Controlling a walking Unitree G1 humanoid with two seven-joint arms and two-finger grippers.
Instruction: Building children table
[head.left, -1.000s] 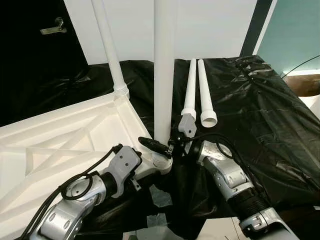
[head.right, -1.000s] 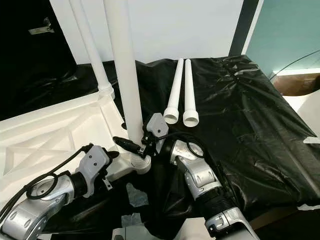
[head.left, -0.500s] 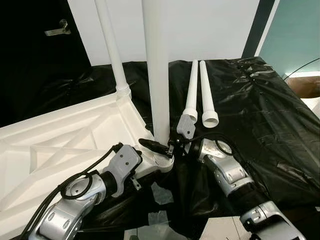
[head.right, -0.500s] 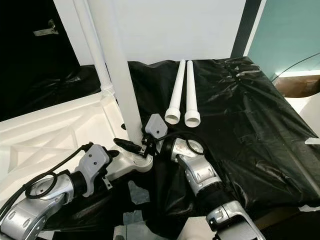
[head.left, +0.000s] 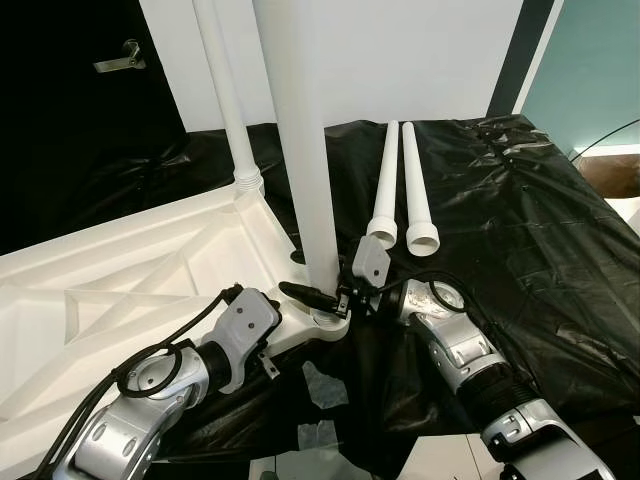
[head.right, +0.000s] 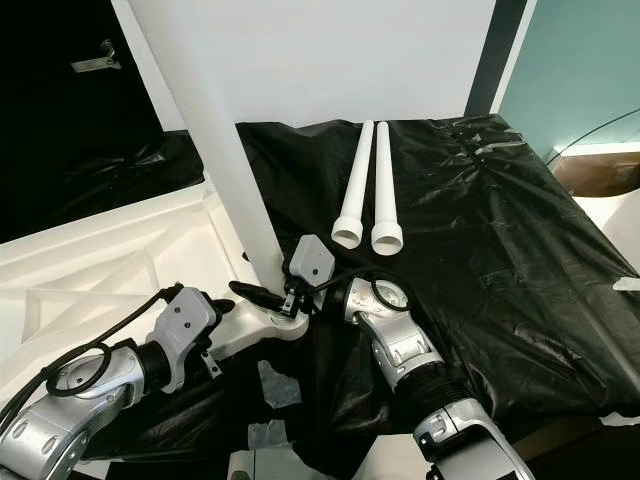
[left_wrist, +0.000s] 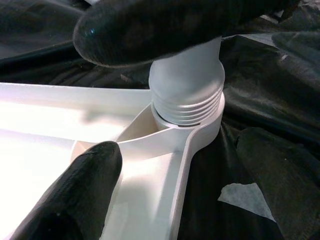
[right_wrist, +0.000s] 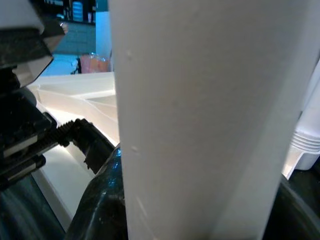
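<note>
A white table leg (head.left: 305, 170) stands upright, tilted slightly, its threaded base in the corner socket of the upturned white tabletop (head.left: 120, 290). The right tool (head.left: 315, 296) is clenched around the leg just above the socket. The left tool (left_wrist: 125, 75) has its fingers spread about the socket. A second leg (head.left: 228, 100) stands at the far corner. Two loose legs (head.left: 400, 190) lie on black plastic sheeting (head.left: 520, 230) before a white wall (head.left: 420, 55).

left gripper (head.left: 283, 330) fingers spread, right gripper (head.left: 318, 296) clamped
</note>
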